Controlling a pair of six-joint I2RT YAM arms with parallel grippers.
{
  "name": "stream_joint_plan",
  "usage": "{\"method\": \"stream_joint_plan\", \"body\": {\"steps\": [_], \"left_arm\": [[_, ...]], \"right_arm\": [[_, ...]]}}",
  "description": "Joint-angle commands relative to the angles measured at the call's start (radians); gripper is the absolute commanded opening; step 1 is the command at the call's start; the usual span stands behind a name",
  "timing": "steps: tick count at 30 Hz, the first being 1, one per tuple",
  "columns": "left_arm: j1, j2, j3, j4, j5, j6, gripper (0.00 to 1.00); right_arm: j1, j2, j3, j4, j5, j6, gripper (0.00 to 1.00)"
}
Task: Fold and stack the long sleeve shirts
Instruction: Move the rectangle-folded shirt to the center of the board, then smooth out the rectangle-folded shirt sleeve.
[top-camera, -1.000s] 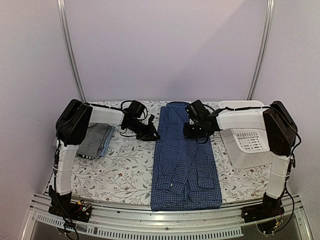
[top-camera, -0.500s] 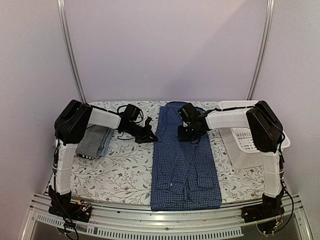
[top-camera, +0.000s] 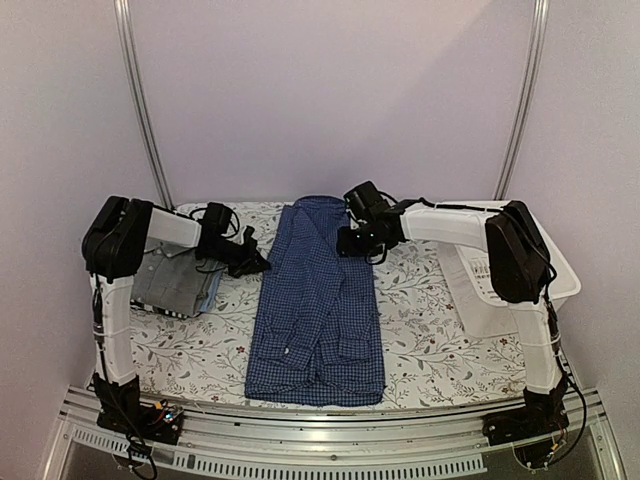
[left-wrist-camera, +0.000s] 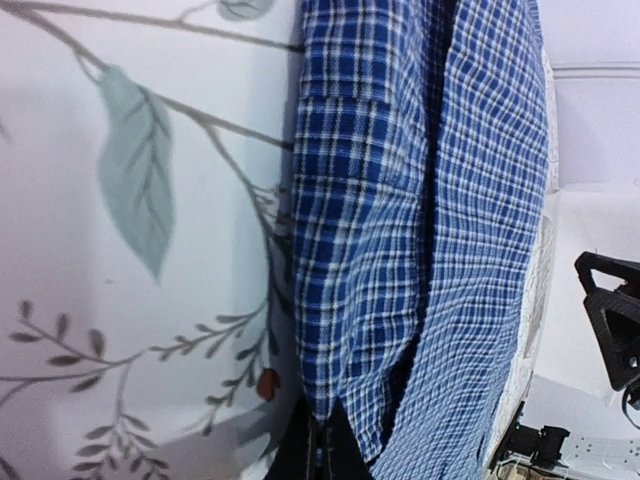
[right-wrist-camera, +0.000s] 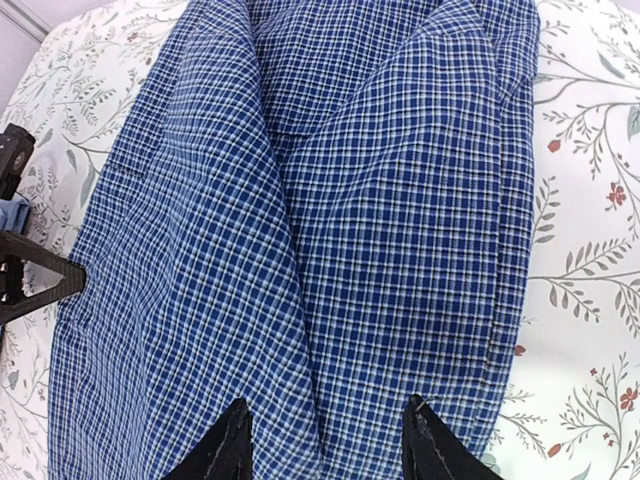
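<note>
Left claw (top-camera: 256, 264): closed tight on the left edge of the dark blue fine-check cloth button-up shirt (top-camera: 318, 300), which lies flat along the desk centre. Right claw (right-wrist-camera: 328, 440): half open, tips above the shirt's far right part, holding nothing. Bare floral-print desk (top-camera: 430, 340) lies outboard of the right claw. Folded grey shirts (top-camera: 170, 285) lie outboard of the left claw.

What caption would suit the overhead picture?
Left gripper and right gripper at the far end of a blue check shirt lying on the floral table.

the dark blue check shirt (top-camera: 318, 290) has slid leftward and now lies slanted; the left gripper (top-camera: 252, 263), at its left edge, has drawn back left; the right gripper (top-camera: 345, 243), over its far end, has followed left.
</note>
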Motion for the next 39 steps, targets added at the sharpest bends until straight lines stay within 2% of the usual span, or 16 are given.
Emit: {"method": "stream_joint_plan", "body": {"steps": [1, 5, 9, 12, 16, 23, 28, 34, 39], "left_arm": [[0.031, -0.014, 0.028, -0.118, -0.087, 0.055, 0.02], [0.03, -0.061, 0.043, -0.143, -0.116, 0.068, 0.17], [0.022, -0.132, 0.054, -0.177, -0.178, 0.089, 0.31], [0.007, -0.182, 0.078, -0.191, -0.216, 0.109, 0.33], [-0.022, -0.21, 0.109, -0.217, -0.185, 0.112, 0.32], [-0.089, -0.344, 0.019, -0.21, -0.128, 0.092, 0.32], [-0.114, -0.468, -0.098, -0.193, -0.114, 0.074, 0.32], [-0.124, -0.586, -0.19, -0.188, -0.122, 0.069, 0.34], [-0.124, -0.657, -0.228, -0.178, -0.132, 0.071, 0.4]], "right_arm": [[-0.003, 0.013, 0.048, -0.015, -0.049, -0.025, 0.49], [-0.001, -0.001, 0.049, 0.067, -0.162, -0.036, 0.46], [-0.001, 0.024, 0.062, 0.222, -0.328, -0.021, 0.31], [-0.003, 0.091, 0.111, 0.33, -0.42, 0.011, 0.22], [-0.009, 0.211, 0.214, 0.449, -0.468, 0.073, 0.12], [-0.056, 0.429, 0.351, 0.621, -0.449, 0.263, 0.1], [-0.084, 0.533, 0.408, 0.615, -0.402, 0.363, 0.08], [-0.096, 0.542, 0.42, 0.602, -0.424, 0.413, 0.11], [-0.095, 0.457, 0.419, 0.543, -0.444, 0.371, 0.17]]}}
